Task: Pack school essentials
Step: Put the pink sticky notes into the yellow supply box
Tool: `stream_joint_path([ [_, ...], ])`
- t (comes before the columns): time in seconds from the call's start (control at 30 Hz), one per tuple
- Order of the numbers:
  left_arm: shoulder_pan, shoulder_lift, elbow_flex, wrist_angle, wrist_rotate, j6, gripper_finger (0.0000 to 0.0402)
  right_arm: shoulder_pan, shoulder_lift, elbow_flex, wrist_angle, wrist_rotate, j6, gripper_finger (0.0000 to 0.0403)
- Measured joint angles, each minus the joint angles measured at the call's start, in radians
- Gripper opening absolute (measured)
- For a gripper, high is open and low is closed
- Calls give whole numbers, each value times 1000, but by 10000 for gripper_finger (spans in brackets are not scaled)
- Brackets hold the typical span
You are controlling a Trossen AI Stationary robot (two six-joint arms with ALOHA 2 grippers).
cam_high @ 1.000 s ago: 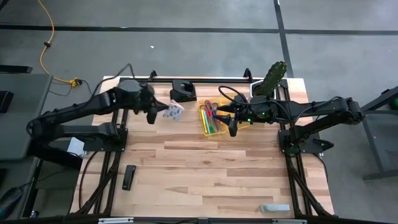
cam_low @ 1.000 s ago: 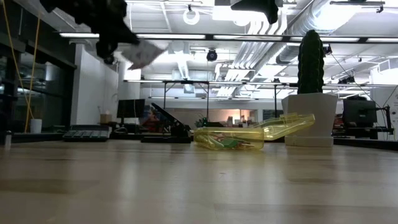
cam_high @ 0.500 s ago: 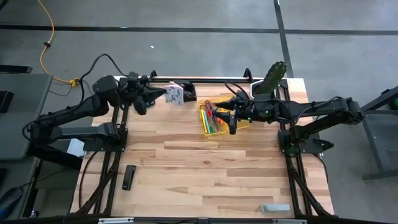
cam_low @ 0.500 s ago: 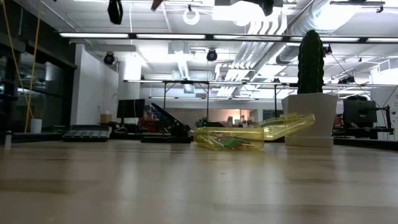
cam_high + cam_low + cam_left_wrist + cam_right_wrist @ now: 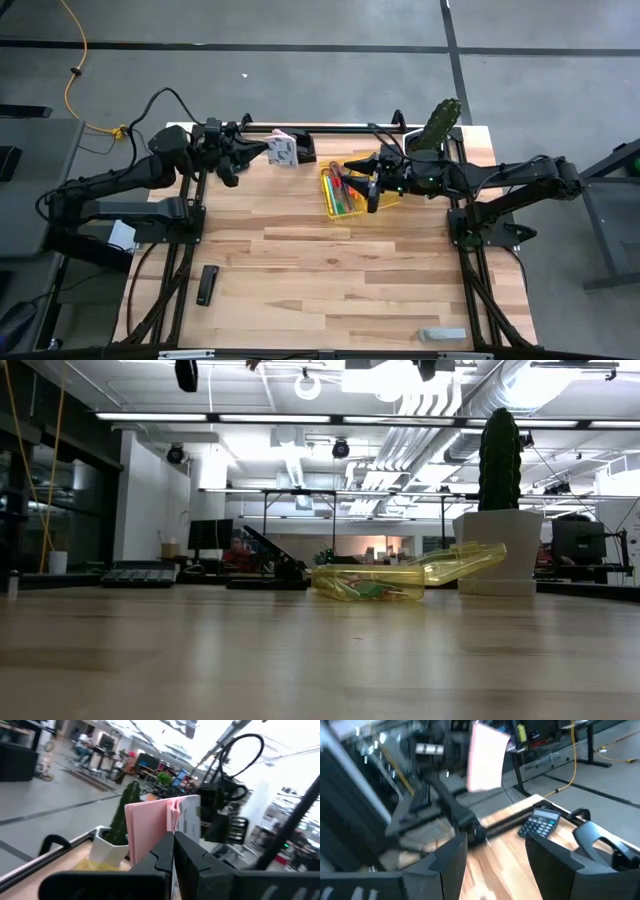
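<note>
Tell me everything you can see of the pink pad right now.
The pale pink square pad is thin and flat, paper-like, with a whitish printed face showing in the left wrist view. It is held upright, well above the table, pinched at one edge by the shut left gripper near the table's far edge, left of the yellow tray. Nothing else touches it. The right wrist view shows it as a plain pink rectangle.

Calculator (image 5: 540, 823) at table's far edge; potted cactus (image 5: 438, 127) at corner.

left gripper (image 5: 268, 150) clamped — raised, right gripper (image 5: 372, 180) spread
</note>
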Motion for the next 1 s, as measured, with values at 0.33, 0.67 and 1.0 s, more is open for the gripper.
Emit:
stream_joint_path([
  [0.33, -84, 155, 0, -1, -201, 8, 0, 0, 177, 72, 48, 174, 47, 194],
  [0.67, -114, 257, 0, 46, -254, 8, 0, -54, 283, 178, -56, 200, 77, 194],
  [1.0, -114, 271, 0, 76, -257, 8, 0, -93, 306, 178, 0, 111, 111, 193],
])
